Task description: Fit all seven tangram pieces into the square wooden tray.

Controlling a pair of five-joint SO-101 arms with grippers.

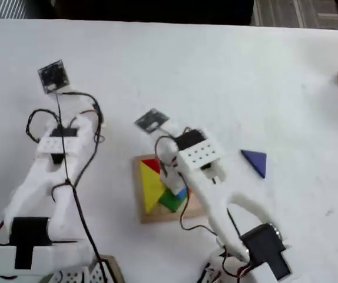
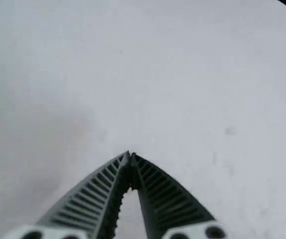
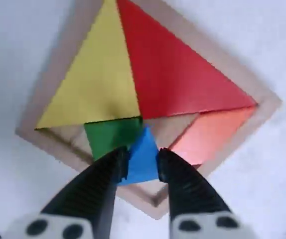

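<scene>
right claw [image 3: 142, 167]: pinches small light-blue piece [image 3: 144, 149], lower centre of frame, above square wooden tray [image 3: 222, 66].
left claw [image 2: 130, 164]: closed, empty.
step: likely seating that piece.
next: release, then fetch dark-blue triangle [image 1: 255, 160].

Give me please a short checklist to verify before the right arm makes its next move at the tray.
1. Right gripper on light blue piece: ok, fingers flank it.
2. Light blue piece lying flat in tray: cannot tell.
3. Free space in tray: ok, bare wood beside green piece.
4. All pieces inside: not ok, dark blue triangle lies on the table.
5. Left gripper clear: ok, shut over bare table, away from tray.
</scene>
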